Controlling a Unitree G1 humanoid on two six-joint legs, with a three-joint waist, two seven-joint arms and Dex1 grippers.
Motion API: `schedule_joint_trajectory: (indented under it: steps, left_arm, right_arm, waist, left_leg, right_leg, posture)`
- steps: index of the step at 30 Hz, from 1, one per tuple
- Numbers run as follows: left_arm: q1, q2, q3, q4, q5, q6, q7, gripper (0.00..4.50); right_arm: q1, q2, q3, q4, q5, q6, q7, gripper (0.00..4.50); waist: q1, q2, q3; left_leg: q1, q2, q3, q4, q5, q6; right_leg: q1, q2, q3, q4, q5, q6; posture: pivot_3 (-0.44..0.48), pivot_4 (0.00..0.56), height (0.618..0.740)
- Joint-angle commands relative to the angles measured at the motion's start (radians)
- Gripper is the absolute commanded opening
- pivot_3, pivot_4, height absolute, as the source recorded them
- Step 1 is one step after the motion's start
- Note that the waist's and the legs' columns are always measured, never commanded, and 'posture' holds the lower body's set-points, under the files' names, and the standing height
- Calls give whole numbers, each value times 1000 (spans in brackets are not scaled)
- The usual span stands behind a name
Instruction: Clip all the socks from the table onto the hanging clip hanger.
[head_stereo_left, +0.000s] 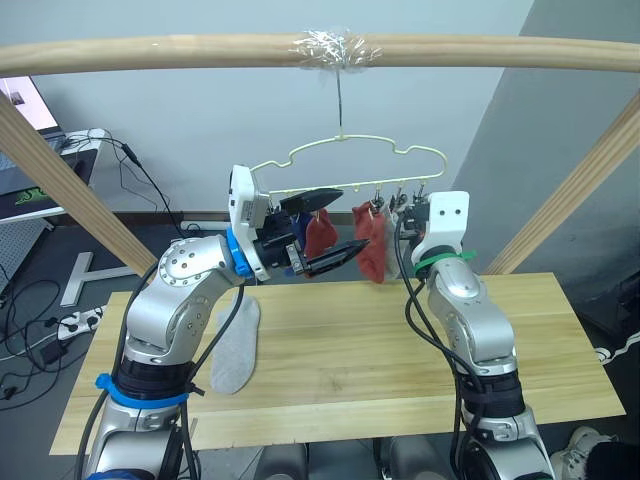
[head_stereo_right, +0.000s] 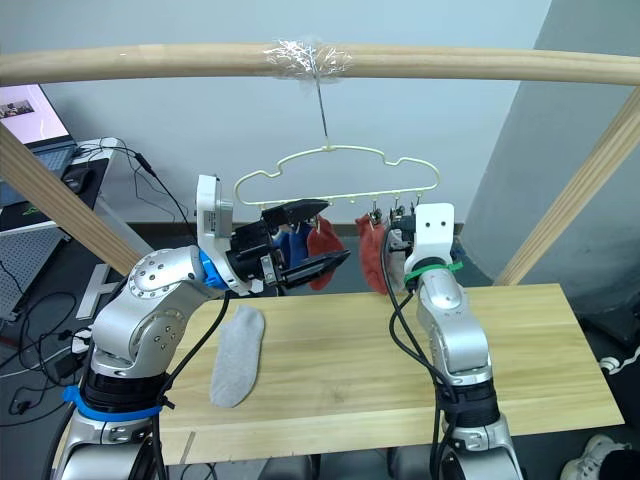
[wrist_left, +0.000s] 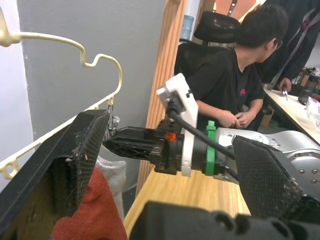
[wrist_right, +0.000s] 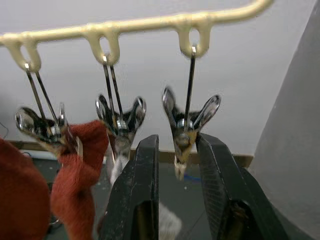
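I judge I am between socks: several already hang from the clip hanger (head_stereo_right: 330, 175), and one light grey sock (head_stereo_right: 238, 357) lies flat on the table (head_stereo_right: 520, 350), at about eight o'clock from the hanger. My right gripper (wrist_right: 177, 165) is raised at the hanger's right end, its fingers apart with a free metal clip (wrist_right: 190, 117) hanging between them, not visibly pinched. My left gripper (head_stereo_left: 325, 228) is raised at the hanger's left part, its fingers spread wide and holding nothing, with a rust red sock (head_stereo_left: 320, 235) dangling just beside them. A second rust red sock (head_stereo_left: 372, 245) hangs at about three o'clock from the first, and a bit of blue sock (head_stereo_right: 290, 243) shows behind my left fingers. The hanger itself is thin pale yellow-green wire with a wavy top, hooked by a wire to the wooden pole (head_stereo_left: 150, 52). Next, I think, the left arm must go down for the grey sock, while the right squeezes the free clip open to receive it; the hanger swings freely, so that needs care.
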Motion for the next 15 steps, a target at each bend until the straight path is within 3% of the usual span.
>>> schedule_joint_trajectory:
  steps: [1, 15]
  left_arm:
    - [-12, 1, 11, -36, -10, -7, 4, 4500]
    - [-11, -5, 11, -41, -13, -6, 13, 4500]
  right_arm:
    - [-25, -1, 3, -9, -25, -31, -4, 1165]
    - [-54, -1, 2, 8, -48, -59, 14, 1165]
  waist:
    - [0, 0, 0]
    - [0, 0, 0]
  left_leg:
    - [0, 0, 0, 0, 0, 0]
    - [0, 0, 0, 7, 0, 0]
  right_leg:
    - [0, 0, 0, 0, 0, 0]
    - [0, 0, 1, 6, 0, 0]
  posture:
    - [162, 164, 740]
    - [162, 162, 740]
